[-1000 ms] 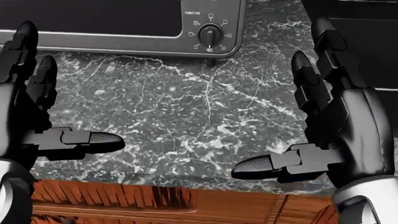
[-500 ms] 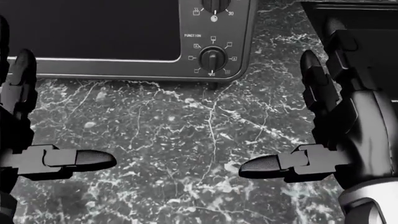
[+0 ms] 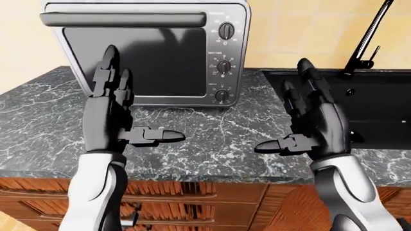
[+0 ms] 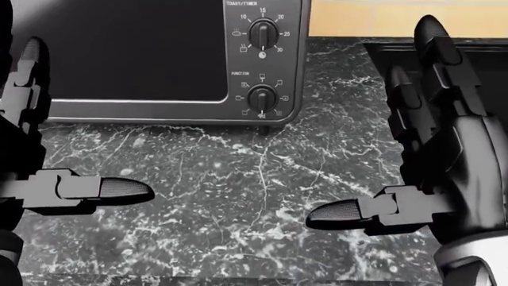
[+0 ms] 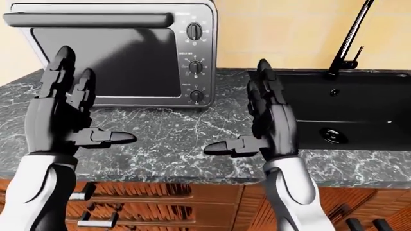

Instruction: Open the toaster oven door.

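We see the oven [image 3: 151,50] standing on the dark marble tabletop [image 3: 212,139], against the yellow wall, with its door shut and the long bar handle [image 3: 122,19] running across the top of the door. Three knobs [image 3: 223,65] sit in a column down the oven's right side in the left-eye view.

Our left robot hand [image 3: 112,113] is raised over the tabletop below the oven's glass, released, its two long fingers [image 3: 106,72] pointing upward across the lower part of the door and its thumb sticking out sideways toward the right. The fingertips do not touch the glass. The handle lies well above them.

Our right robot hand [image 3: 314,122] is also released and holds nothing, fingers up and thumb pointing left toward the other hand. It stands to the right of the oven, over the edge where the tabletop meets the black sink [image 3: 379,106]. A thin dark faucet [image 3: 369,36] rises beyond the sink, further right of the oven.

Wooden drawers [image 3: 192,207] show beneath the tabletop edge.
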Motion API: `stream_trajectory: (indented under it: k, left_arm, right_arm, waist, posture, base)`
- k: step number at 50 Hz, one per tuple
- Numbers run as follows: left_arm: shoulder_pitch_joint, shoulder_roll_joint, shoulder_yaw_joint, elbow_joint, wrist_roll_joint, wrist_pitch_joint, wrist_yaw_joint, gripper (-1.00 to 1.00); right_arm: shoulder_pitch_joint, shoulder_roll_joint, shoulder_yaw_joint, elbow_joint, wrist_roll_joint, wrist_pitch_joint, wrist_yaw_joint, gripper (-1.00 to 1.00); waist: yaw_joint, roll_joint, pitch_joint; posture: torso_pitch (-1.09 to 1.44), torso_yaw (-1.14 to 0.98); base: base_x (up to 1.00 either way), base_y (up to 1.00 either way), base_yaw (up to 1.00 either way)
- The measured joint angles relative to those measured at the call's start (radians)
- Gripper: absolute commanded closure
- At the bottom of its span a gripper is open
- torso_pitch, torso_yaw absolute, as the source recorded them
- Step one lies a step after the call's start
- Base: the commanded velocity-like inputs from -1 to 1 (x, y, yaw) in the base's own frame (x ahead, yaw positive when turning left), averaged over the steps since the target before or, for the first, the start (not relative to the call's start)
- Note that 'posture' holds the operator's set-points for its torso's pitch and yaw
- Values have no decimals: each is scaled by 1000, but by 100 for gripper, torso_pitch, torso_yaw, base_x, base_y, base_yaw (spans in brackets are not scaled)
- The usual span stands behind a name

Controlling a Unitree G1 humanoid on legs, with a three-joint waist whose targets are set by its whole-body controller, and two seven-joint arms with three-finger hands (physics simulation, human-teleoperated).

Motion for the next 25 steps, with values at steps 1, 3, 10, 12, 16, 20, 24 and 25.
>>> stream_trajectory:
  k: [1, 3, 10, 12, 16, 20, 24, 25]
  left_arm:
    - [0, 0, -2, 2, 0, 1, 0, -100]
    - [0, -2, -5, 5, 1, 3, -2, -100]
    - [-12, 0, -1, 7, -7, 6, -2, -100]
    - [-9, -1, -4, 7, -8, -1, -3, -100]
    - [-4, -2, -6, 17, -9, -8, -6, -100]
    - [-1, -2, -7, 28, -4, -15, -6, -100]
    - [0, -4, -11, 32, 4, -14, -5, -100]
    - [0, -4, -12, 31, 4, -13, -5, -100]
  right_arm:
    - [-3, -1, -1, -5, 1, 5, -2, -100]
    - [-10, -4, -5, -17, 5, 17, -6, -100]
    - [-9, -6, -4, -16, 8, 9, -9, -100]
    - [-2, -4, 1, -6, 3, 1, -6, -100]
    - [1, -2, 3, 2, -3, -5, -4, -100]
    - [6, 1, 5, 5, -8, -17, 1, -100]
    - [12, 3, 10, 10, -14, -26, 7, -100]
    - [14, 4, 11, 11, -15, -27, 8, -100]
  waist:
    - [0, 0, -9]
    - [1, 0, -28]
    - [4, -2, -103]
    - [5, -2, -120]
    - [10, 0, -146]
    - [15, 0, -163]
    - [18, 1, -174]
    - [19, 1, -176]
  posture:
    - [-21, 0]
    - [-23, 0]
    - [-30, 0]
    - [-31, 0]
    - [-35, 0]
    - [-37, 0]
    - [-39, 0]
    - [-40, 0]
  base:
    - [0, 0, 0]
    - [0, 0, 0]
    - [0, 0, 0]
    - [0, 0, 0]
    - [0, 0, 0]
    - [0, 0, 0]
    - [0, 0, 0]
    - [0, 0, 0]
